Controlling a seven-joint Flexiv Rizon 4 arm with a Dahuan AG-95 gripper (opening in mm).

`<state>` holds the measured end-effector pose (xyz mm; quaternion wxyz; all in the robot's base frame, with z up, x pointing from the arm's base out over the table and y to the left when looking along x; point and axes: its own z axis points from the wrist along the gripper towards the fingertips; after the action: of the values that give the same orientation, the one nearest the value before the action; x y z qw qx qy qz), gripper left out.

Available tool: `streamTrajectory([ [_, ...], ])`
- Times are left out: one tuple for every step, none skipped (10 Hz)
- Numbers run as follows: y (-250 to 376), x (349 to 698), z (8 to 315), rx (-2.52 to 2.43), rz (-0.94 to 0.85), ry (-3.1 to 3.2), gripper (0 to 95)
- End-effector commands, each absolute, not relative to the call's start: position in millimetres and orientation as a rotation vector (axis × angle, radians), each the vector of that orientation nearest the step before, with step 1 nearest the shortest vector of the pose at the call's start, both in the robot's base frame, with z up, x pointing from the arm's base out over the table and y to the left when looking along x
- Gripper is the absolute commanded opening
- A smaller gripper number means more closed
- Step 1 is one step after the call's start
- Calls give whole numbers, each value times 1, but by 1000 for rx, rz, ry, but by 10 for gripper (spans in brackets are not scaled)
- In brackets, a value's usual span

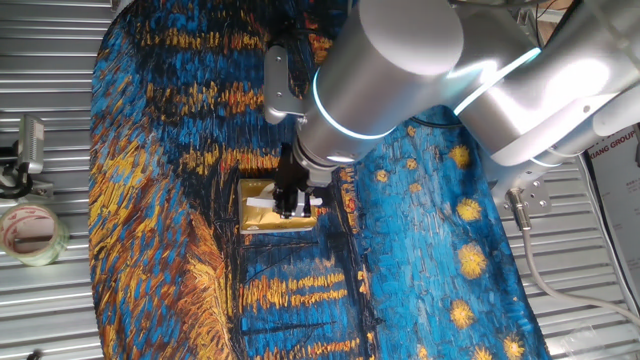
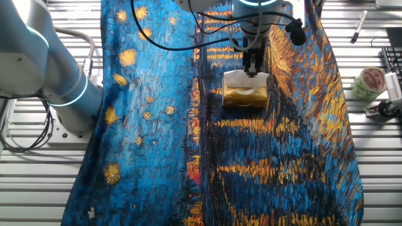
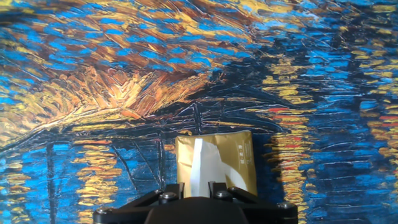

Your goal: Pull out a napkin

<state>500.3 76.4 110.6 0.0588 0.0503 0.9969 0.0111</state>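
Observation:
The shiny gold tissue box [image 1: 268,218] lies on the painted blue and gold cloth; it also shows in the other fixed view [image 2: 246,97] and the hand view [image 3: 233,163]. The white napkin [image 3: 198,163] sticks up from the box's top slot; it shows in the other fixed view [image 2: 236,78] and in one fixed view [image 1: 258,205]. My gripper [image 1: 292,207] points straight down onto the box top, also seen from the other side [image 2: 253,73]. Its jaws stand close together with the napkin between them [image 3: 194,186]. The fingertips are visible in the hand view.
A tape roll [image 1: 30,232] lies on the metal table beside the cloth, also in the other fixed view [image 2: 370,81]. A pen [image 2: 358,26] lies near it. The arm's big joints [image 1: 400,70] hang over the cloth's far side.

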Motion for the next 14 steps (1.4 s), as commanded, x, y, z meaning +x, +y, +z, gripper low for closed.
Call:
streamTrajectory([
  [76,500,108,150,39,3016,190],
  [76,500,105,148,40,3014,190],
  [77,500,103,147,40,3011,190],
  [77,500,102,145,42,3007,190],
  [77,500,101,145,43,3008,190],
  [77,500,101,145,42,3008,190],
  [77,500,101,146,44,3008,190],
  [77,500,101,146,43,3007,190],
  [77,499,101,146,46,3007,190],
  [77,499,101,145,45,3008,190],
  [77,499,100,144,46,3008,190],
  [77,499,100,145,47,3006,190],
  [77,499,100,148,45,3006,190],
  [77,499,100,159,51,3007,0],
])
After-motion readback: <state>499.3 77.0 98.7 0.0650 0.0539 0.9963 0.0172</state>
